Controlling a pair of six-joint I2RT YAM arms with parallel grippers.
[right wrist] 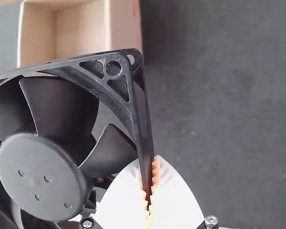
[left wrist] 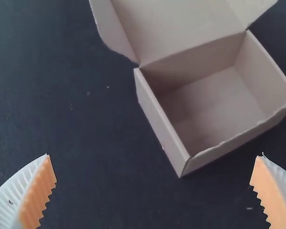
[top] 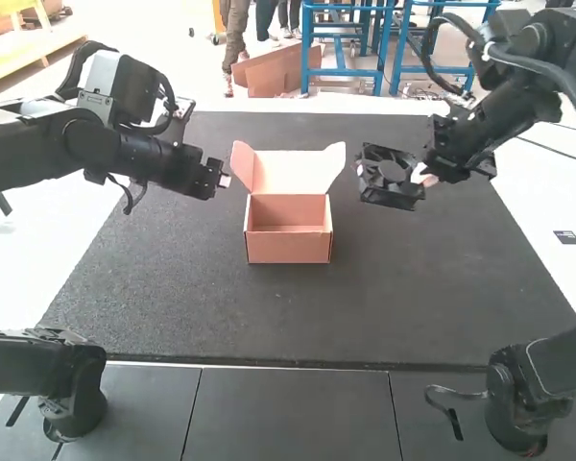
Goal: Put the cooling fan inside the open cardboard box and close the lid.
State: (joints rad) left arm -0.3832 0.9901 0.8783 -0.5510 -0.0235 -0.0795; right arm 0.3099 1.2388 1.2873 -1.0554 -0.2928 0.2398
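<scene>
A small open cardboard box (top: 288,229) stands in the middle of the black mat, its lid (top: 293,165) folded up at the back. Its inside (left wrist: 214,107) is empty. The black square cooling fan (top: 389,176) hangs in the air just right of the box, tilted. My right gripper (top: 425,176) is shut on the fan's frame edge (right wrist: 144,157), the white ribbed fingers (right wrist: 171,191) pinching it. My left gripper (top: 223,180) hovers just left of the lid's side flap, open, with its orange pads (left wrist: 38,191) wide apart and nothing between them.
The black mat (top: 173,279) covers the table around the box, with bare mat in front and at both sides. Both arm bases (top: 72,394) stand at the near edge.
</scene>
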